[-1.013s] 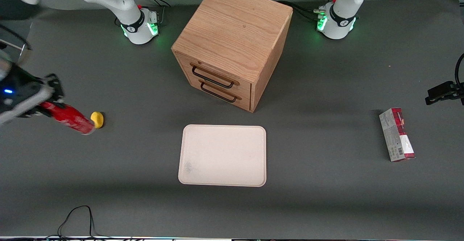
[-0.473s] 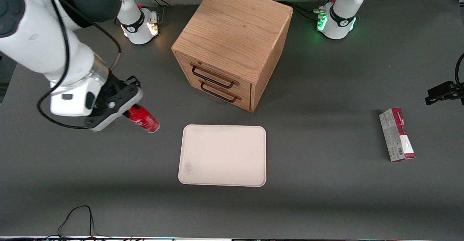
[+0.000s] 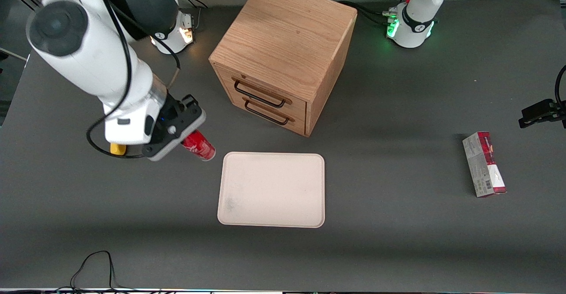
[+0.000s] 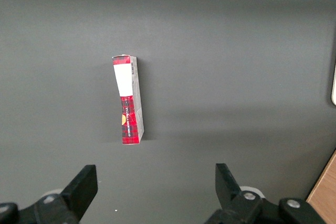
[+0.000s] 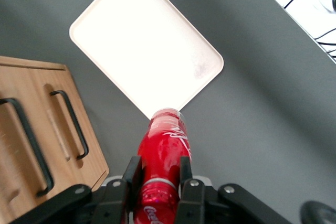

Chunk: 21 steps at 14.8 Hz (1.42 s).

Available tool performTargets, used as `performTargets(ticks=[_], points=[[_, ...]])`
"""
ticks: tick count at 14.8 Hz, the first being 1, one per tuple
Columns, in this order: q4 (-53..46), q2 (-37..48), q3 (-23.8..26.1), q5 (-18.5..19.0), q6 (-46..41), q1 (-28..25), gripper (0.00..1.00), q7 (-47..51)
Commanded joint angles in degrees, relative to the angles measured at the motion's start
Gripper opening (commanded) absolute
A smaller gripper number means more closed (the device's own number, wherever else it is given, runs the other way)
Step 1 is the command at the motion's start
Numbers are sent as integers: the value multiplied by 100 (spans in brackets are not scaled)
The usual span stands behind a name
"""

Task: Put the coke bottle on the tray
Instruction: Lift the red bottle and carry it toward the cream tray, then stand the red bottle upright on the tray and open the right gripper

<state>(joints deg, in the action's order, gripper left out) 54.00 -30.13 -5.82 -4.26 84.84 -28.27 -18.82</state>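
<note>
My right gripper is shut on the red coke bottle, holding it in the air with its base tilted down toward the tray. The bottle hangs just off the corner of the cream-white tray that lies toward the working arm's end and nearest the cabinet. In the right wrist view the black fingers clamp the coke bottle near its neck, and its base overlaps a corner of the tray.
A wooden two-drawer cabinet stands farther from the front camera than the tray, drawers shut. A small yellow object peeks out under the arm. A red-and-grey carton lies toward the parked arm's end.
The arm has swung in from the working arm's end of the table, carrying the coke bottle from beside the yellow object to the tray's corner. The grip has stayed shut.
</note>
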Motion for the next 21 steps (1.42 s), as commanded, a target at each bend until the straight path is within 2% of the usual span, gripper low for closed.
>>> performTargets(ticks=[1,11,21], points=[[-293,-590,-7,-13,330,23,0,81],[-258,-1908,-59,4,1877,67,0,89],[-205,-2375,-59,66,2221,67,0,142]])
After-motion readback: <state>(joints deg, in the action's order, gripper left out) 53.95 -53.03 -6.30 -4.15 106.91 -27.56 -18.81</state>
